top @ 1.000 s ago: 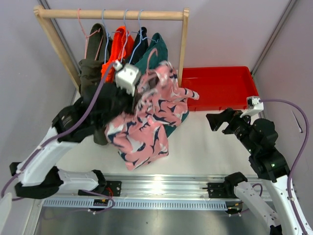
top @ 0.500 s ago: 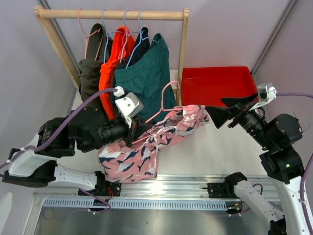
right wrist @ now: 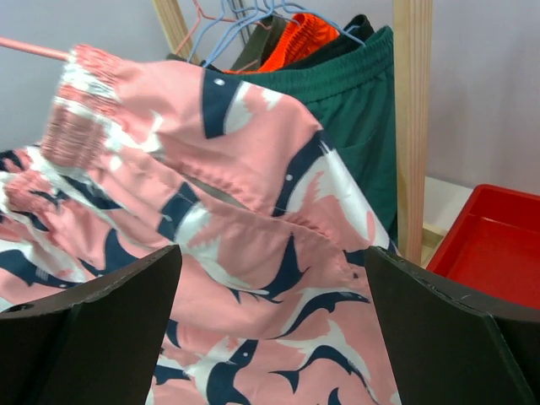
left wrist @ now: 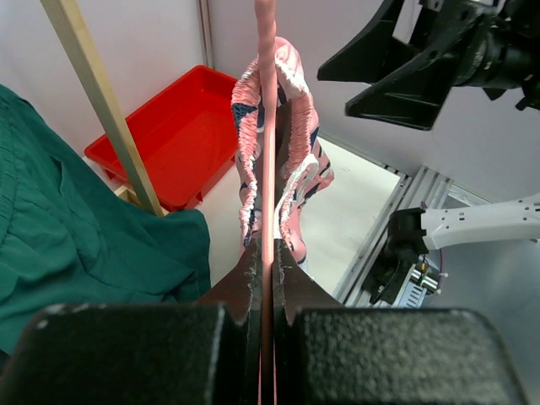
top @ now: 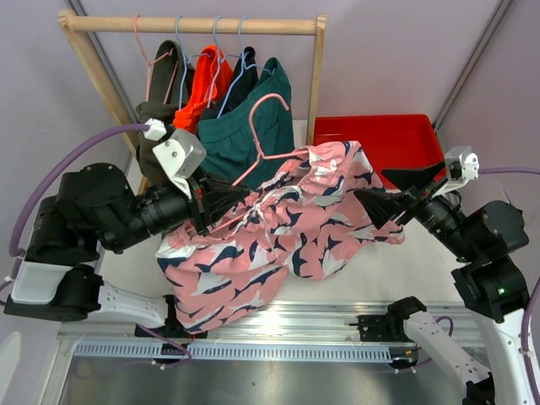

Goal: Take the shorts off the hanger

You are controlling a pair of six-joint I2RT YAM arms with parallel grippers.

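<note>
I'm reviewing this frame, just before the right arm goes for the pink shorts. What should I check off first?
1. The left gripper is shut on the pink hanger: ok.
2. The hanger's hook is off the wooden rail: ok, it is held out over the table.
3. The waistband of the pink printed shorts is on the hanger: ok, it is gathered along the hanger.
4. The right gripper is open: ok, its fingers are spread wide.
5. The right fingers are around fabric: cannot tell. They sit at the shorts' right edge, but contact is unclear.
</note>
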